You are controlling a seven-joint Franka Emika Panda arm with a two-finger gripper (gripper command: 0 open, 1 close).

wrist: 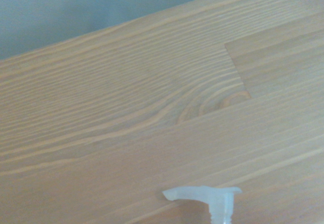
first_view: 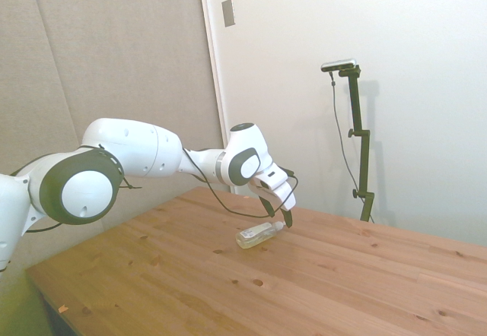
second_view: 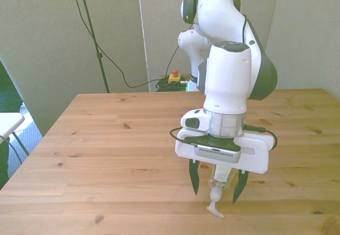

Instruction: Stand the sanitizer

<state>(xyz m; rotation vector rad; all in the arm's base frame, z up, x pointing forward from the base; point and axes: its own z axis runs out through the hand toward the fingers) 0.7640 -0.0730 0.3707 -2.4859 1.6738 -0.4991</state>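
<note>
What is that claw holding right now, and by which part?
Nothing yet. The claw is open, its fingers either side of the bottle near its pump end; the bottle lies on its side on the table.

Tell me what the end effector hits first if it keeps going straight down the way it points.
Likely the sanitizer, lying on its side between the open fingers of the end effector; the fingertips should meet the table beside it. Depth is uncertain.

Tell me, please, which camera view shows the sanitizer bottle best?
The side view: the sanitizer lies there on its side on the table, its whole length visible. In the front view the open gripper hides most of its body; the wrist view catches only its white pump top.
</note>
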